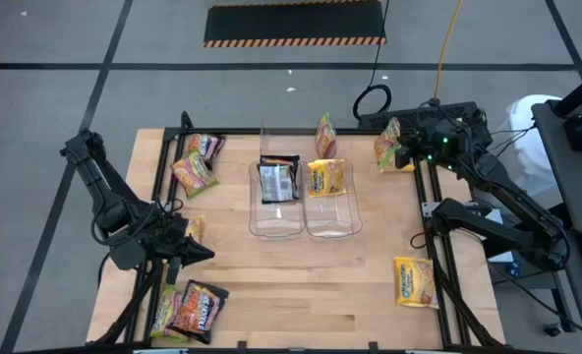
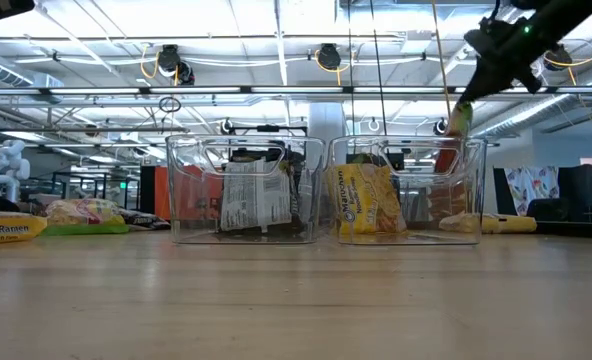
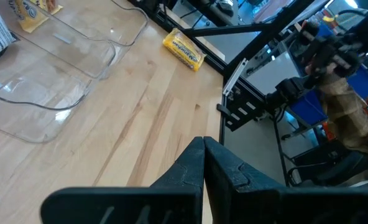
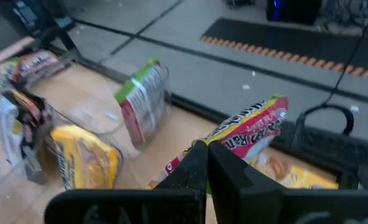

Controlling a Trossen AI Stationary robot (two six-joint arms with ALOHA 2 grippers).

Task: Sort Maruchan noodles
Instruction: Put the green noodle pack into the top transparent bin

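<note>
Two clear bins stand mid-table: the left bin [image 1: 276, 218] holds a dark Maruchan packet [image 1: 278, 180], the right bin [image 1: 332, 218] a yellow one [image 1: 327, 177]. A pink-green packet [image 4: 143, 99] stands on edge just beyond the right bin. At the far right corner my right gripper [image 1: 401, 152] is shut on a pink-and-yellow packet [image 1: 386, 146], high above the table in the low view [image 2: 456, 125]. My left gripper [image 1: 204, 253] hangs shut and empty near the left edge, next to a yellow packet [image 1: 195, 228]. My right gripper pinches the pink-and-yellow packet [image 4: 237, 140] between its two shut fingers, coming from the table's right and slanting down. The packet reaches out past the fingers on both sides. It is lifted clear and hangs slanting below the gripper [image 2: 481, 60].
Loose packets lie at the far left [image 1: 198, 162], the near left corner [image 1: 191, 307] and the near right [image 1: 416, 280]. Another yellow packet [image 4: 296, 177] lies under the right gripper. Bare wood lies in front of the bins [image 1: 311, 285].
</note>
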